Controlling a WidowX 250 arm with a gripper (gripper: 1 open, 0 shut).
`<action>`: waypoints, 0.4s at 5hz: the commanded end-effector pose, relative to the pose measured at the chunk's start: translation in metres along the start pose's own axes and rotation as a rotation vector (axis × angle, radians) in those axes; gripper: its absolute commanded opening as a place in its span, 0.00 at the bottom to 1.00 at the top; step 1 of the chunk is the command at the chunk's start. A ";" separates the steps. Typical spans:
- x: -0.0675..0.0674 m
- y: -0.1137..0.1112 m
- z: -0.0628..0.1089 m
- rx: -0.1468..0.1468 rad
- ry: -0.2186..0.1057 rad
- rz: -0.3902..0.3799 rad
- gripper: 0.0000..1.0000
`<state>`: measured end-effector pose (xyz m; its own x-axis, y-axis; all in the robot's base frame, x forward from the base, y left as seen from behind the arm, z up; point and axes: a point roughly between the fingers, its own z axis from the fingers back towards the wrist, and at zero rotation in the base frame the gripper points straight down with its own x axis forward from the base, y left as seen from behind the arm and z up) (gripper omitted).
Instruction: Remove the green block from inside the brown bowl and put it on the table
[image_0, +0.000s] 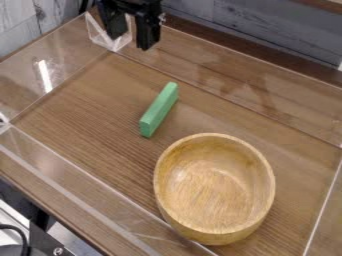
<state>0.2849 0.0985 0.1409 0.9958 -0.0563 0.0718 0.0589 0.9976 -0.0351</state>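
The green block (158, 109) lies flat on the table (94, 110), just up and left of the brown bowl (214, 187), apart from its rim. Nothing is inside the bowl, which sits at the lower right. My gripper (131, 38) hangs at the top left, well above and behind the block, pointing down. Its two dark fingers stand open with nothing between them.
Low clear acrylic walls (54, 55) border the table on the left, front and right. A grey plank wall (267, 25) runs behind. Bare wood stretches left of the block and between the block and the back edge.
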 end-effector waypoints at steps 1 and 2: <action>0.007 0.005 0.018 0.034 -0.043 -0.021 1.00; 0.009 0.005 0.016 0.039 -0.040 -0.054 1.00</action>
<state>0.2853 0.1006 0.1400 0.9930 -0.1050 0.0543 0.1063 0.9941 -0.0220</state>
